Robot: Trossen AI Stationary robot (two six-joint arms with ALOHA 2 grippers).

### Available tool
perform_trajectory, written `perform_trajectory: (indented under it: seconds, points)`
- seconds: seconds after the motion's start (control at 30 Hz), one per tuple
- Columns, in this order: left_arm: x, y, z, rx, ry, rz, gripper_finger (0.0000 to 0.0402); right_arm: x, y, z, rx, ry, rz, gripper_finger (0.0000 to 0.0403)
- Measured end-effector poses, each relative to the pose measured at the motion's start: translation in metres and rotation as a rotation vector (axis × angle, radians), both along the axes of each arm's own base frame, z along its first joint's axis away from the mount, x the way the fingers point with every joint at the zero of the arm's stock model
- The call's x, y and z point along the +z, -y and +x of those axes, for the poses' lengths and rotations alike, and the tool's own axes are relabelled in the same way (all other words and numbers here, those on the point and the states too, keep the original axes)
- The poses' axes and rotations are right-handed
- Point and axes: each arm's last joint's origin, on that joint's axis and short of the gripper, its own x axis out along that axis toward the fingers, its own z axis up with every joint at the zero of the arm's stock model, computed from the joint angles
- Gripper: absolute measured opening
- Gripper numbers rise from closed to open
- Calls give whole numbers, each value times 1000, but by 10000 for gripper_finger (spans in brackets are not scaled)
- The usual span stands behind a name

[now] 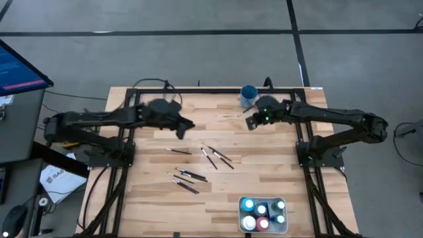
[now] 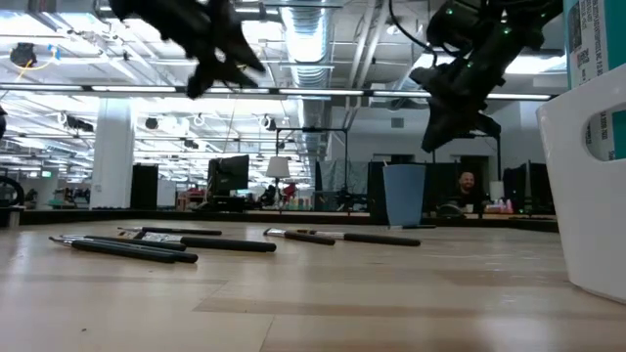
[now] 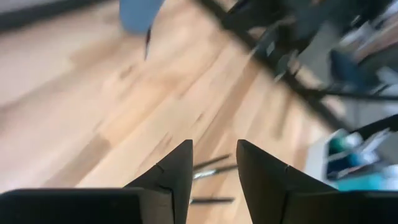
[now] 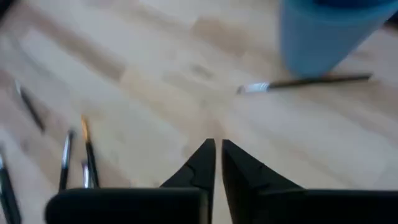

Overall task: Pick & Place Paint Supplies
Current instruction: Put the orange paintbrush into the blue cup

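The light wooden plank table fills the centre of the high view. Above it reach two dark arms. The left gripper hangs in the air at about ten o'clock from the table's middle; in its own wrist view its two dark fingers stand apart with a clear gap and nothing between them. The right gripper hangs at about one o'clock from the middle, just beside the cup; its fingertips are nearly together, a thin slit between them, and they hold nothing.

At about five o'clock, near the table's edge, sits the white rectangular plastic tray, with small paint bottles standing inside it, their caps light, blue and red.

The blue cylindrical cup stands upright at about one o'clock, near the far edge. One thin dark paintbrush with a pale tip lies flat on the wood just beside its base.

The other thin dark paintbrushes lie scattered flat around the table's middle and toward seven o'clock, some touching or crossing, none in the cup that can be seen.
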Motion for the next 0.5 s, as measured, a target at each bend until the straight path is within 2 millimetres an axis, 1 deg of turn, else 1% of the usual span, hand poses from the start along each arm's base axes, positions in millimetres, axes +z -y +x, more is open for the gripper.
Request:
perform_trajectory:
  seconds: [0.13,0.2,0.27,0.37,0.5]
  points:
    - [-39,3,27,-66,-161,-25,118,-5,-11,1,35,-66,2,62]
    - [-57,9,34,-148,-251,-18,121,-8,-13,3,38,-85,-6,77]
    - [-71,16,41,-227,-300,13,127,-9,-15,2,44,-97,-6,87]
    - [-80,21,51,-335,-290,111,141,-8,-17,3,55,-91,-10,94]
    - [-78,14,64,-459,-166,215,155,-7,-15,3,73,-98,-26,96]
